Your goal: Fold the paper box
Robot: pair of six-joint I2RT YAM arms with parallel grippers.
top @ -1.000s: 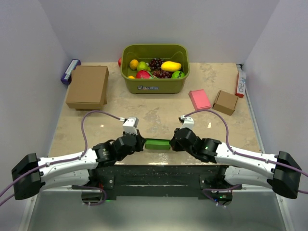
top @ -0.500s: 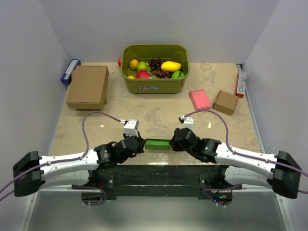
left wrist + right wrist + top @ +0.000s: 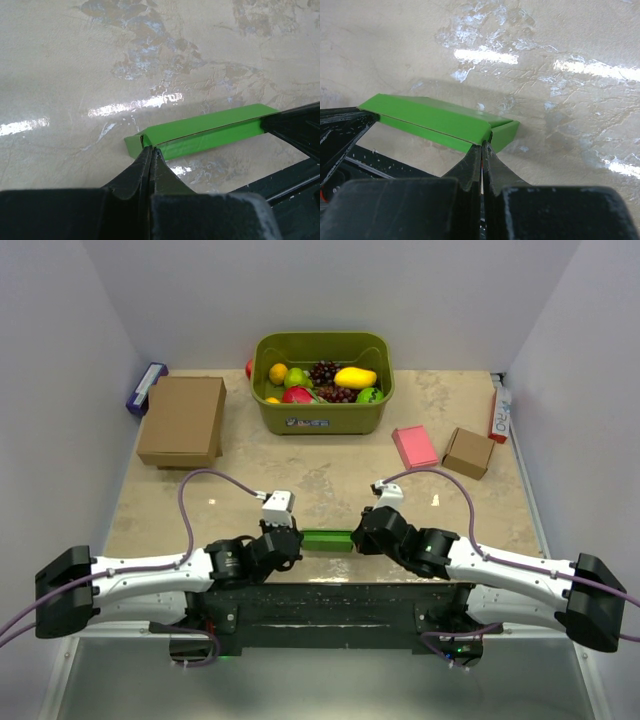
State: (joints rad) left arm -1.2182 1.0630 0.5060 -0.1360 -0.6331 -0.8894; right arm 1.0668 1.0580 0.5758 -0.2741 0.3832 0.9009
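The paper box (image 3: 327, 538) is a bright green, long, flattened block near the table's front edge, between my two grippers. My left gripper (image 3: 298, 540) is at its left end. In the left wrist view its jaws (image 3: 151, 149) are closed together, with the tips on the lower edge of the box (image 3: 210, 127) beside an open end flap. My right gripper (image 3: 355, 537) is at the right end. In the right wrist view its jaws (image 3: 486, 143) are closed on the edge of the box (image 3: 435, 120), where the end flap bends out.
A green basket (image 3: 322, 418) of toy fruit stands at the back centre. A brown cardboard box (image 3: 183, 420) lies at the back left with a small blue item (image 3: 146, 386) behind it. A pink flat box (image 3: 414, 446) and a small brown box (image 3: 468, 452) lie at the right. A black base plate (image 3: 320, 605) runs along the near edge.
My left arm has swung in, its wrist shifting slightly right and nearer, while its gripper stays at the box's left end. The right arm and the box have hardly moved.
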